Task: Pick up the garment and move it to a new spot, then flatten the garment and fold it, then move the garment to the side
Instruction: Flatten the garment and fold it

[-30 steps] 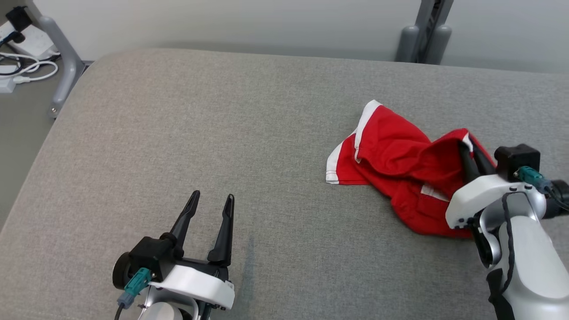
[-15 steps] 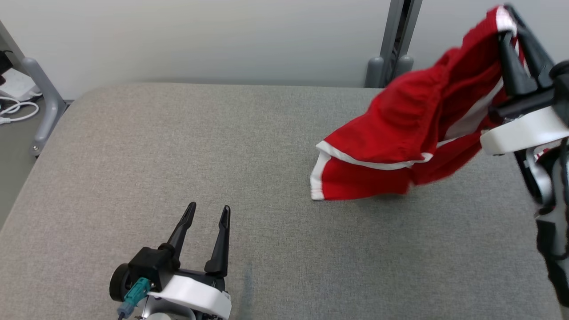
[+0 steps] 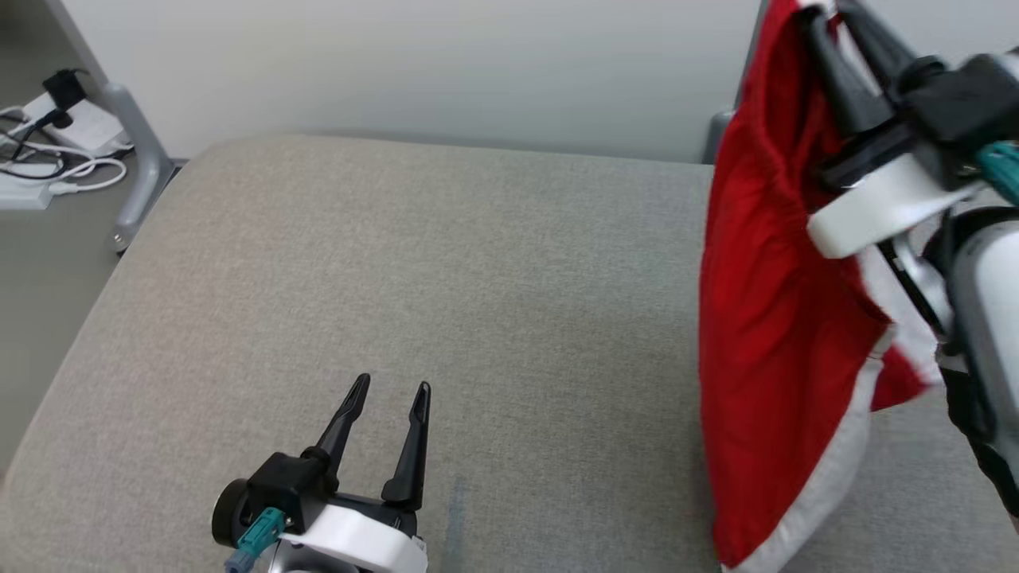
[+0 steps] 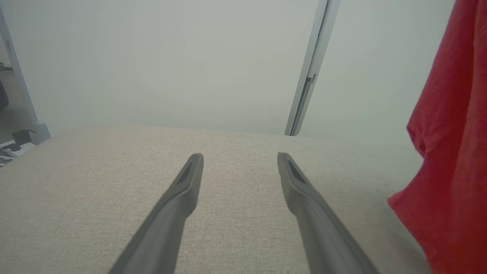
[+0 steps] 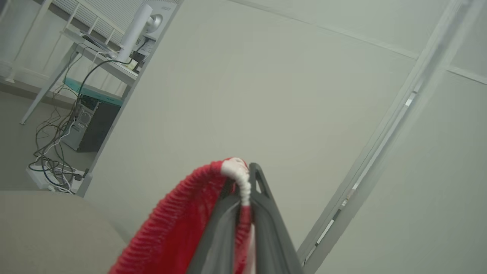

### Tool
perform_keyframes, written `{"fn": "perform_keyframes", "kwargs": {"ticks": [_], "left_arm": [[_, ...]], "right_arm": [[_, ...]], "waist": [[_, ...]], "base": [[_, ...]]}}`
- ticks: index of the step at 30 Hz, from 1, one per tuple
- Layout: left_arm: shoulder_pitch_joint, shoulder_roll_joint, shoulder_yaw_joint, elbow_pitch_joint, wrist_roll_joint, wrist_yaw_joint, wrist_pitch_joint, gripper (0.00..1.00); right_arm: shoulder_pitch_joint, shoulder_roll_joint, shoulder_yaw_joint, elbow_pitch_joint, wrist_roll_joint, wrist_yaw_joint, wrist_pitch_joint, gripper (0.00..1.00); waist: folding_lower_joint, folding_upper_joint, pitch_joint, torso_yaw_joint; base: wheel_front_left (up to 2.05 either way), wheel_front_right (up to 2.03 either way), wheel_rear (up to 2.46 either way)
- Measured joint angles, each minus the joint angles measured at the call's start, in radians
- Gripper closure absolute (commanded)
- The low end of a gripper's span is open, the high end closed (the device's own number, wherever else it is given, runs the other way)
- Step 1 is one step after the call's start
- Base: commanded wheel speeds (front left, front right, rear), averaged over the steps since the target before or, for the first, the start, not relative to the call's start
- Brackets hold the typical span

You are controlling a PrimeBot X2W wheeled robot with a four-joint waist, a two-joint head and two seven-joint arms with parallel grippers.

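Head view has the right gripper (image 3: 828, 9) raised high, its two dark fingers pinched together on the top edge of the garment (image 3: 764, 318), a pair of red shorts with white trim that hangs straight down below it in a long bunched fold. Right wrist view confirms the hold: the fingers are clamped on a thin roll of the gathered waistband (image 5: 237, 171), with almost no cloth past the tips. The white hem (image 3: 828, 469) at the bottom of the hanging cloth runs off the lower edge of the head view, so I cannot tell whether it is clear of the table (image 3: 478, 263) or brushing it. The left gripper (image 3: 393, 384) sits low over the table, well apart from the garment, with its jaws spread wide and holding nothing; in its own wrist view the red cloth hangs off to the right of its fingers. The main risk, as I judge it, is that narrow bite. A quick swing toward the new spot could tug the waistband out from between the fingers and drop the shorts in a heap. If the hem does trail on the woven table covering, drag would pull against the same thin grip. Held by one point, the cloth would likely land folded on itself, making the flattening harder, and a set-down close to the table's near edge could let part of it slide off.
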Motion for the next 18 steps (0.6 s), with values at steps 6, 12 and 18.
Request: {"fn": "perform_keyframes", "kwargs": {"ticks": [6,12,18], "left_arm": [[-0.047,0.000,-0.046,-0.003,-0.029,-0.001,0.000,0.00],[-0.095,0.000,-0.102,-0.003,-0.071,0.001,0.000,0.00],[-0.121,0.000,-0.139,0.003,-0.094,0.012,0.000,0.00]], "right_arm": [[-0.112,-0.024,0.193,0.346,0.046,0.000,-0.025,1.00],[-0.256,0.039,0.314,0.649,0.073,0.000,-0.060,1.00],[-0.329,0.140,0.362,0.886,0.097,0.000,-0.066,0.00]], "waist": [[0.0000,0.0000,0.066,0.066],[0.0000,0.0000,0.133,0.143],[0.0001,0.0000,0.172,0.209]], "base": [[0.00,0.00,0.00],[0.00,0.00,0.00],[0.00,0.00,0.00]]}}
